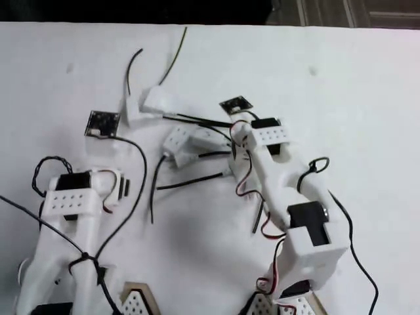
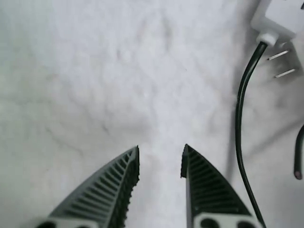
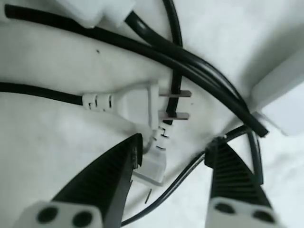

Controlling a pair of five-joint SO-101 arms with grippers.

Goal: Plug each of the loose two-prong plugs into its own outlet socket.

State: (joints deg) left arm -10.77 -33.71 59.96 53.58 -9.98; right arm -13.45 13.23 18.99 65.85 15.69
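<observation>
Right wrist view: right tool (image 3: 176, 140) spread open above the white moulded two-prong plug (image 3: 135, 102) on the white desk (image 3: 42, 152) among black cords (image 3: 204, 76); likely light, rigid, slick, with springy cable drag, so pinch body flanks behind the prongs (image 3: 176, 94); left tool (image 2: 161, 148) also apart over the desk.

A white table (image 1: 380, 98) is being seen from above, and most of the high view is being taken up by its surface. Up close, in the left wrist view, the table (image 2: 95, 71) is being shown as softly wrinkled and mottled. Past its far edge, a dark strip (image 1: 131, 10) is being bordered on one side by brown planked flooring (image 1: 341, 12).
</observation>
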